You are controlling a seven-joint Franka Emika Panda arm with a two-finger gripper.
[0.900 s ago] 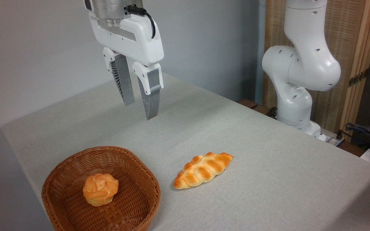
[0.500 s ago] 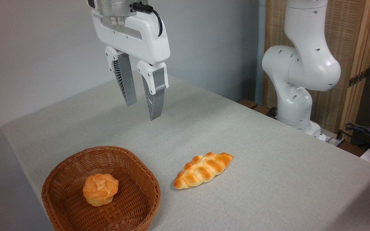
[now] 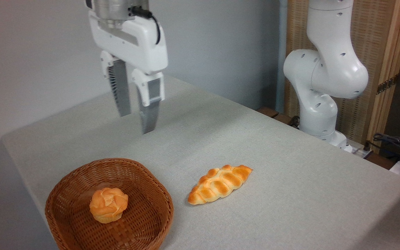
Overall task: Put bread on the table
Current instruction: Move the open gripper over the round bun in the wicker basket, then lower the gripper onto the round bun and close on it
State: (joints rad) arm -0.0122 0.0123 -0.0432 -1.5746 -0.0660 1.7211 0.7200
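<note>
The bench [image 3: 290, 194], draped in a light grey-beige woven cloth with rounded corners, fills most of the view and carries everything else. Taking the brown wicker basket [image 3: 78, 180] as the landmark: it sits on the bench at its near left corner, round and shallow.

The white robot arm [image 3: 325, 69] stands well to the right of the basket and farther back, at the bench's far edge, its base beside a slatted wooden screen [image 3: 394, 52].

The pincer [image 3: 135, 122] hangs in the air above and behind the basket, pointing down, well clear of the cloth. Its two grey ribbed fingers [image 3: 119, 90] stand wide apart with nothing between them; the nearer one is slightly blurred.

A braided oval loaf [image 3: 219, 183] lies on the cloth just to the right of the basket, apart from its rim, angled up toward the right.

The bread [image 3: 108, 204], a small round golden-orange bun with a folded top, rests inside the basket on its woven floor, near the middle.
</note>
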